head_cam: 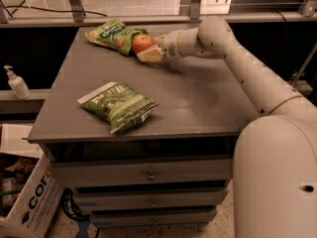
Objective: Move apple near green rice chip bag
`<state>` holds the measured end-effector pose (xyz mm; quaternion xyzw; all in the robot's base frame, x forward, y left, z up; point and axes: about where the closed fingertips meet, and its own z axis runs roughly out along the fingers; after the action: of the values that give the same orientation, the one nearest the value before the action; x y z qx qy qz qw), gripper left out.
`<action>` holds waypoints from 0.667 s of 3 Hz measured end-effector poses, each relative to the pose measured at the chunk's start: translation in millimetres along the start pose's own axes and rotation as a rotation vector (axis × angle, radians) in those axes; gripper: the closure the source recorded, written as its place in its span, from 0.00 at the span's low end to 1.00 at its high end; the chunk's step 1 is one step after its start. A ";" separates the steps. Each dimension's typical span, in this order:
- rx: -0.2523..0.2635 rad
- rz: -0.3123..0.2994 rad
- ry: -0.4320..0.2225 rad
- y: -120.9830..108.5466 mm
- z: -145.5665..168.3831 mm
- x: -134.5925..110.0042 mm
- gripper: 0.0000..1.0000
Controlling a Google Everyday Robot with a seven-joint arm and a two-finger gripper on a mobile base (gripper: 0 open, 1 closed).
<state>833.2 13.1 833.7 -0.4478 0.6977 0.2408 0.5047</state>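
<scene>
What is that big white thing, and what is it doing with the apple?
That is a robot's arm. There is just one picture, looking down at a grey table past the robot's body. At the arm's tip is its gripper, a hand with two fingers, at the far side of the table. It seems to be letting go of the apple, right beside a light green chip bag. A darker green bag lies nearer the front. A pump bottle stands on a ledge to the left.
</scene>
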 end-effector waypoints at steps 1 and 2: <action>-0.012 0.001 0.007 3.7 2.5 -5.0 0.59; -0.024 0.002 0.010 8.2 4.0 -9.2 0.36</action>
<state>828.8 23.7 839.7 -0.4543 0.6978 0.2475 0.4955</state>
